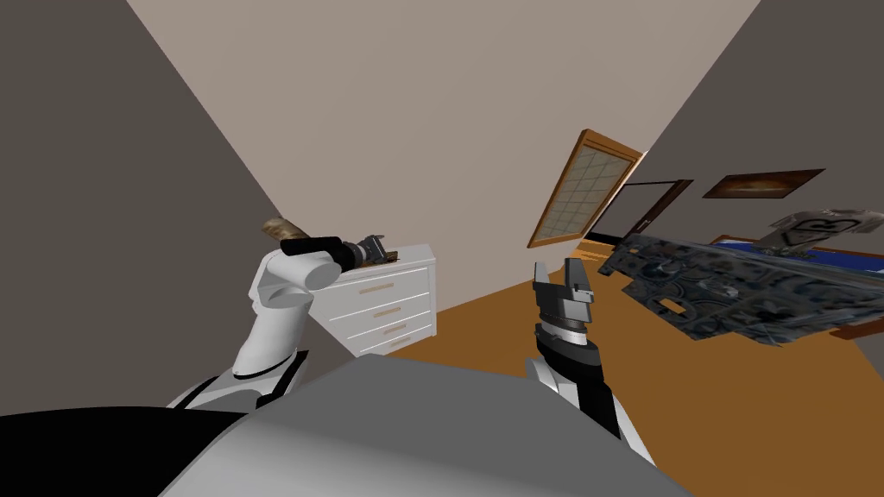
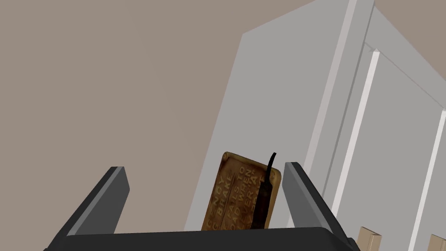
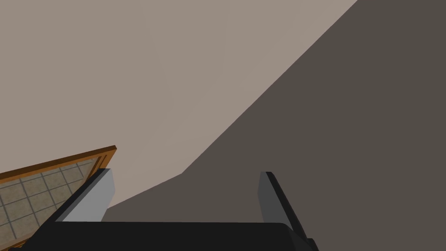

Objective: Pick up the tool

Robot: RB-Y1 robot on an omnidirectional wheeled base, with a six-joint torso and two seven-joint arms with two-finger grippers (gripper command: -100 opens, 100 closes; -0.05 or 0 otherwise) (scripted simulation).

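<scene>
- One white dresser [image 1: 406,298] stands left of centre in the head view, against a beige wall. Its drawer fronts carry tan handles, and two of these handles [image 2: 368,235] are caught in the left wrist view.
- One tool [image 2: 241,196] is found on the dresser's top: a flat brown plate with raised lettering, with a thin black piece laid along it.
- The left claw [image 1: 380,250] is held over the dresser's top, left of centre in the head view, on an arm bent in from the lower left.
- Its two fingers [image 2: 102,200] are spread wide and nothing is gripped. The tool is set between them, much nearer one finger than the other. Whether that finger touches it cannot be told.
- The right claw [image 1: 558,267] is raised upright just right of centre in the head view, well apart from the dresser and the tool.
- Its two fingers [image 3: 93,196] are likewise parted, with nothing between them.
- One window [image 1: 587,185] with a wooden frame and a gridded pane is seen in the upper right of the head view. One dark picture [image 1: 760,183] hangs further right.
- One bed [image 1: 742,293] with a patterned grey cover is seen at the right edge, on a brown floor [image 1: 483,332].
</scene>
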